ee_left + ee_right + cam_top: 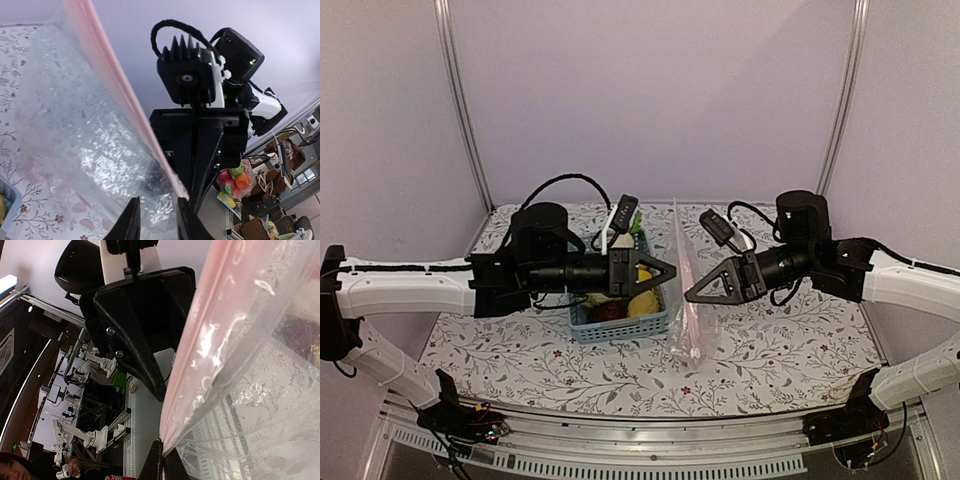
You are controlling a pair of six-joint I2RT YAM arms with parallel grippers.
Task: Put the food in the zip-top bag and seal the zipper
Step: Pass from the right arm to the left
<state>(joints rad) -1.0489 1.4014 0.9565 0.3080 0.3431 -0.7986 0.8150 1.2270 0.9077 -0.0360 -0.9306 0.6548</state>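
The zip-top bag (688,322) hangs upright between my two grippers, its lower end on the table. Its pink-tinted zipper strip (200,355) runs along the edge and also shows in the left wrist view (112,70). My right gripper (162,452) is shut on the zipper edge; from above it (692,294) sits at the bag's right side. My left gripper (156,207) is open, its fingers a little apart right at the crinkly plastic, and from above it (670,271) is at the bag's left side. The food (640,304) lies in the light-blue basket (620,330).
The basket stands left of the bag, under the left arm. Its corner shows in the left wrist view (6,200). The floral tablecloth (770,340) covers the table. Metal frame posts (465,110) stand at the back corners.
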